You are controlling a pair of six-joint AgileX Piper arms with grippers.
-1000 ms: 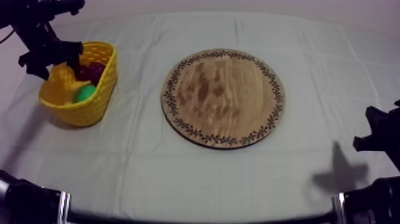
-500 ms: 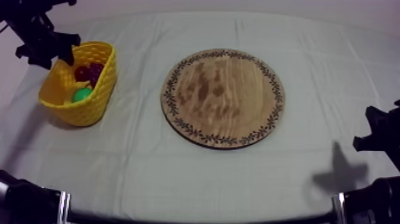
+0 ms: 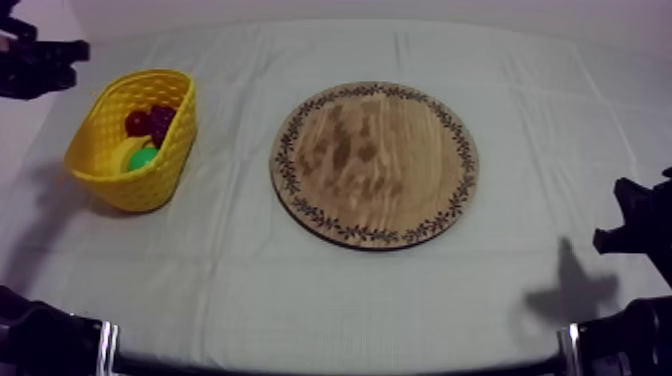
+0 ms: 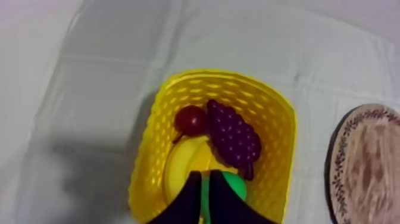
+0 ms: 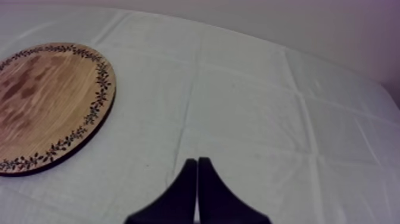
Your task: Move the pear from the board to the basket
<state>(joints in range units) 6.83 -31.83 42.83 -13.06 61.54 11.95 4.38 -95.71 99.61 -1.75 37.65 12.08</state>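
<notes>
The green pear lies in the yellow basket at the table's left, beside a banana, dark grapes and a small red fruit. The round wooden board in the middle is bare. My left gripper hangs over the basket. From the left wrist, its fingers form a shut wedge high over the pear, banana, grapes and red fruit inside the basket. My right gripper is shut on nothing over bare cloth.
The board lies to the left of my right gripper, which hovers at the table's right edge. The board's rim sits to the right of the basket. Open cloth spans the front and right of the table.
My left gripper has risen higher over the basket and its fingers have shut. The pear stays in the basket. The right arm has not moved.
</notes>
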